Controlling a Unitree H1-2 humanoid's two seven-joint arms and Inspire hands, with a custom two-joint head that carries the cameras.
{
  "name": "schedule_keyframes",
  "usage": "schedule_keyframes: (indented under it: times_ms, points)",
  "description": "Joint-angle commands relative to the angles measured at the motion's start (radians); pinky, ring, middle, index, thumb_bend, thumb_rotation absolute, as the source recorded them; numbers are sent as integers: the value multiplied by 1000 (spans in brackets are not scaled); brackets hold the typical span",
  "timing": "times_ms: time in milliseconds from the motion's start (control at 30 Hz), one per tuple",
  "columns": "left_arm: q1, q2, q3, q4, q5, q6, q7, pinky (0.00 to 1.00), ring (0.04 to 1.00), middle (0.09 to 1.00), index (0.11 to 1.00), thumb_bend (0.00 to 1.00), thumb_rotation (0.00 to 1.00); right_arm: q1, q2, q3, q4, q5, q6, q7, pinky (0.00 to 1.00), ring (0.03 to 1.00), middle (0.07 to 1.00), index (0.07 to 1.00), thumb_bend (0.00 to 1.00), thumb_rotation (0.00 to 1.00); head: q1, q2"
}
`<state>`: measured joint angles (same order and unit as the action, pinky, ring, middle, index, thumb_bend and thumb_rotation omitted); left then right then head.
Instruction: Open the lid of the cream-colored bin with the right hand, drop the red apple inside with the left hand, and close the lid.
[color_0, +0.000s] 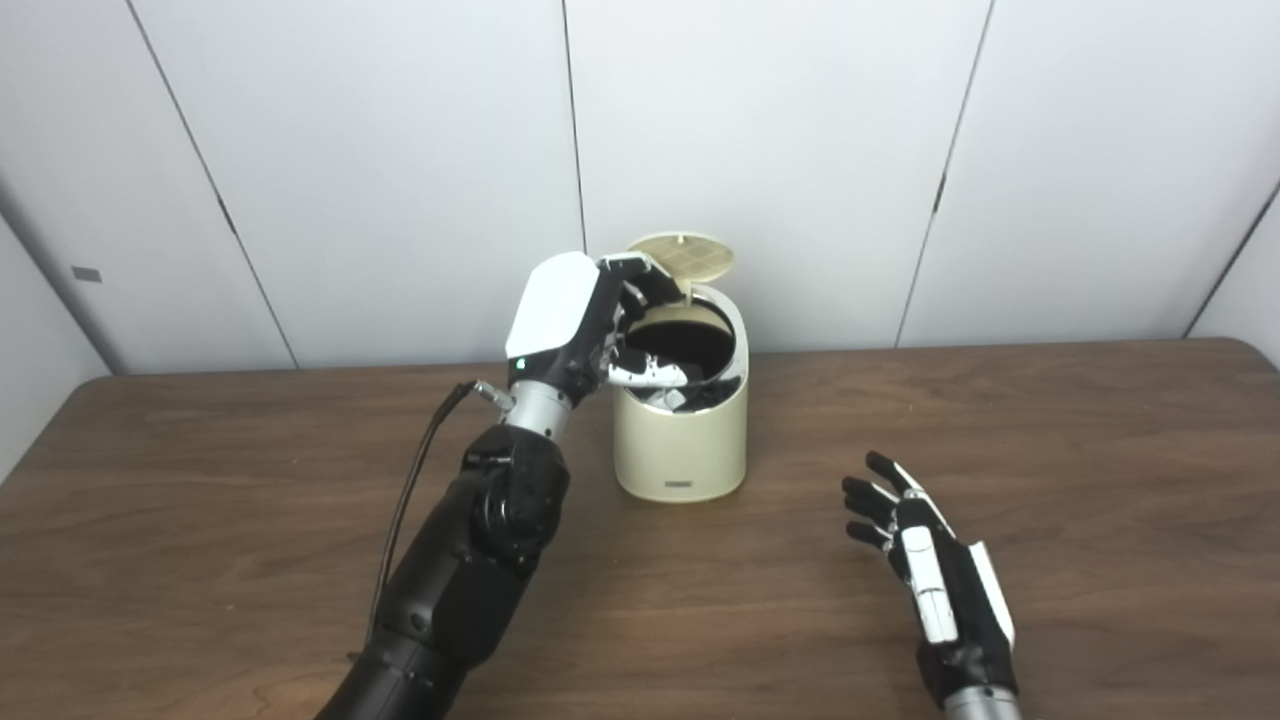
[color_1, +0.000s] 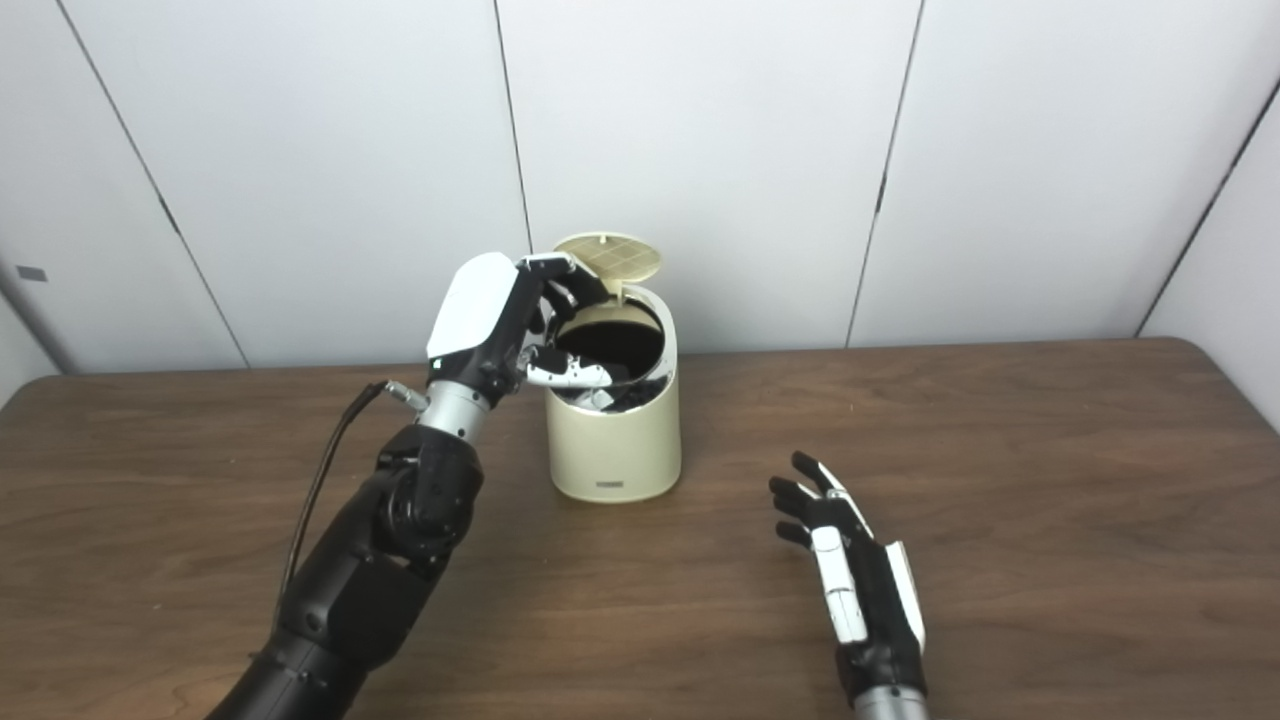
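The cream-colored bin (color_0: 683, 440) stands on the table near its back middle. Its round lid (color_0: 682, 256) is tipped up and open at the back. My left hand (color_0: 590, 325) is raised over the bin's left rim, fingers curled over the dark opening, holding nothing that I can see. The red apple is not visible in either view. My right hand (color_0: 930, 560) rests low over the table to the right of the bin, fingers apart and empty, well apart from the bin.
The brown wooden table (color_0: 200, 560) spans the view, its back edge against white wall panels. A black cable (color_0: 410, 490) hangs from my left wrist.
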<state>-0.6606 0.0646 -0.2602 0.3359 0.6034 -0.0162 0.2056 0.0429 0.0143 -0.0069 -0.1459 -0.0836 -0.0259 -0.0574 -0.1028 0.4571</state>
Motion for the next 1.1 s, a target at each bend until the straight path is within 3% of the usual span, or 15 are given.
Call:
schedule_keyframes:
  times_ms: [0, 67, 133, 467, 733, 833, 933, 967, 1067]
  points:
    - [-8, -27, 26, -21, -55, -7, -3, 455, 443, 511, 484, 514, 2, -18, 3, 1, -29, 2, -17, -1, 763, 821, 800, 864, 443, 976, 0, 1]
    - [-1, -42, 51, -30, -88, -17, 5, 439, 441, 518, 476, 504, 0, -19, 2, 3, -24, 0, -23, -1, 762, 818, 797, 862, 435, 981, 2, -1]
    - [5, -52, 70, -38, -115, -34, 16, 362, 445, 532, 467, 479, 0, -18, 1, 5, -23, -5, -24, -1, 761, 814, 791, 861, 428, 988, 4, -1]
    - [38, -63, 139, -116, -236, -128, 23, 346, 449, 522, 462, 476, 0, -20, -2, 0, -23, -2, -21, 3, 760, 817, 797, 869, 418, 982, 7, -1]
    - [145, -47, 179, -299, -343, -73, -62, 344, 468, 533, 495, 477, 0, -66, -31, -15, -22, 23, -31, 16, 779, 839, 837, 868, 486, 942, 10, 0]
    - [211, -28, 198, -373, -391, -65, -101, 419, 512, 519, 487, 513, 0, -115, -64, -13, -9, -8, -68, 16, 780, 861, 857, 869, 472, 944, 10, 2]
    - [277, -15, 221, -431, -439, -66, -126, 449, 541, 612, 496, 511, 76, -170, -93, -11, 0, -58, -56, 4, 781, 869, 870, 872, 497, 949, 9, 4]
    - [299, -11, 229, -448, -455, -67, -133, 476, 576, 642, 584, 586, 202, -189, -101, -7, -4, -83, -45, -1, 788, 871, 872, 871, 510, 942, 9, 4]
    - [354, -3, 244, -486, -459, -59, -141, 531, 629, 691, 691, 636, 352, -233, -128, 11, -22, -156, -17, -1, 786, 870, 881, 870, 531, 957, 8, 6]
